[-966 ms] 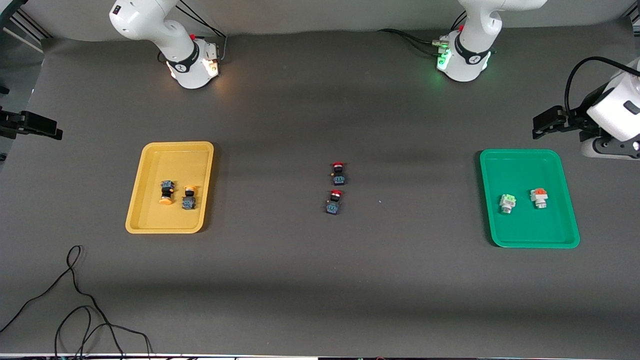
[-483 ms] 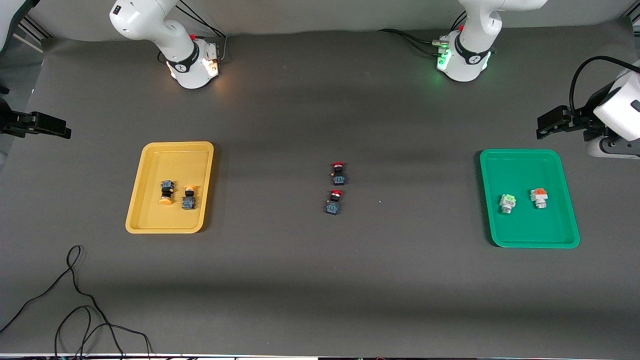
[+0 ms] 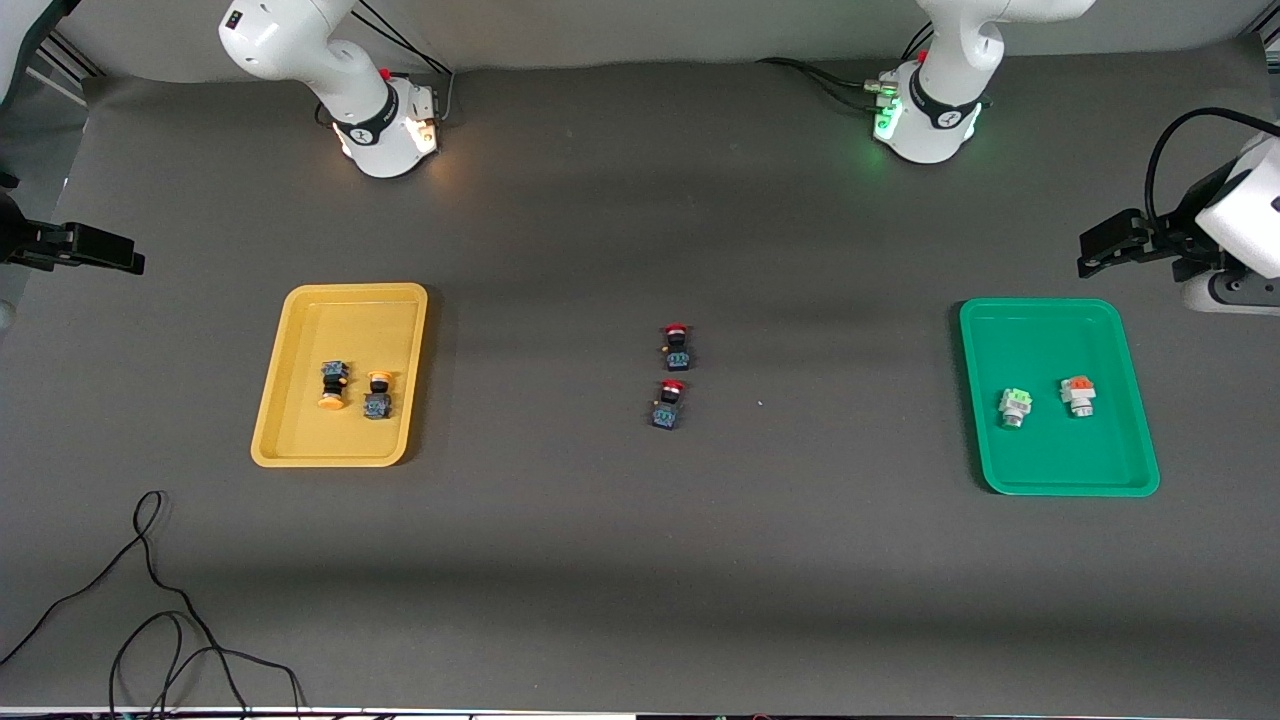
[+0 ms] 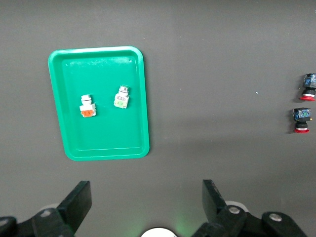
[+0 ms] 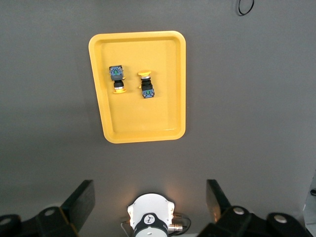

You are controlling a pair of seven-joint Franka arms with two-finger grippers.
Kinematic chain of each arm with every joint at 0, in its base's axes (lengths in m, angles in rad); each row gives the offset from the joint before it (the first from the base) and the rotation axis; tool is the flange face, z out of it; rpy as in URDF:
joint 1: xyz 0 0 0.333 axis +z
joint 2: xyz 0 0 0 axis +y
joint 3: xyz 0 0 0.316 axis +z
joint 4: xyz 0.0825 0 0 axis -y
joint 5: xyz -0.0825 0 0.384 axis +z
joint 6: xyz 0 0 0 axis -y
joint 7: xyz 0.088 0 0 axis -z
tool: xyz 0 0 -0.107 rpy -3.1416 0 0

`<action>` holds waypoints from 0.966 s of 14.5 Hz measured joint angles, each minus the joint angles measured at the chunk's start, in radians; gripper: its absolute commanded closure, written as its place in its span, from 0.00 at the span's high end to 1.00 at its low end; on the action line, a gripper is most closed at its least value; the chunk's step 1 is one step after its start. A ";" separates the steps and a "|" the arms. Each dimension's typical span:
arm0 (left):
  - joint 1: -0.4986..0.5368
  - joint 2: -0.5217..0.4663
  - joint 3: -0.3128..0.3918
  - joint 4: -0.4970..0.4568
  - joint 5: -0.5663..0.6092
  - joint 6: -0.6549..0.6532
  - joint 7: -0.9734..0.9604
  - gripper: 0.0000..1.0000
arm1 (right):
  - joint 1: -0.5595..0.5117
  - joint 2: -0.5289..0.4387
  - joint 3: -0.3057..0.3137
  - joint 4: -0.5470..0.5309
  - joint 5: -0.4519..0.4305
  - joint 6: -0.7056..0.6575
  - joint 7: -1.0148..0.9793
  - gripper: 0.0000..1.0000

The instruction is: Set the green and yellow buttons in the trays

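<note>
The yellow tray (image 3: 300, 440) holds two orange-yellow capped buttons on black-blue bodies (image 3: 333, 385) (image 3: 378, 395). The green tray (image 3: 1060, 482) holds a white-grey button topped pale green (image 3: 1015, 406) and one topped orange (image 3: 1077, 396). My left gripper (image 3: 1108, 243) hangs open and empty over the bare table at the left arm's end. My right gripper (image 3: 95, 250) hangs open and empty over the right arm's end. The left wrist view shows its gripper (image 4: 146, 197), the green tray (image 4: 98, 154) and both buttons (image 4: 121, 97) (image 4: 87, 106). The right wrist view shows its gripper (image 5: 149, 190), the yellow tray (image 5: 143, 137) and its buttons (image 5: 117, 79) (image 5: 146, 85).
Two red-capped black-blue switches (image 3: 677, 346) (image 3: 668, 404) lie on the table midway between the trays, also in the left wrist view (image 4: 308, 87) (image 4: 301, 120). A black cable (image 3: 150, 600) loops nearer the front camera than the yellow tray. The arm bases (image 3: 385, 125) (image 3: 930, 115) stand at the table's edge.
My left gripper has drifted slightly outward toward its end of the table. My right gripper has shifted slightly inward. The buttons and trays have not moved.
</note>
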 measured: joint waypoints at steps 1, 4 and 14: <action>0.000 0.000 0.000 0.000 0.000 0.000 0.000 1.00 | -0.027 -0.003 0.031 0.000 0.000 0.000 0.010 1.00; 0.000 0.000 0.001 0.000 0.000 0.000 0.000 1.00 | -0.129 -0.016 0.140 0.006 -0.014 0.000 0.035 1.00; -0.004 0.000 0.001 0.000 0.001 0.000 0.000 1.00 | -0.637 -0.214 1.022 0.018 -0.252 -0.003 0.414 1.00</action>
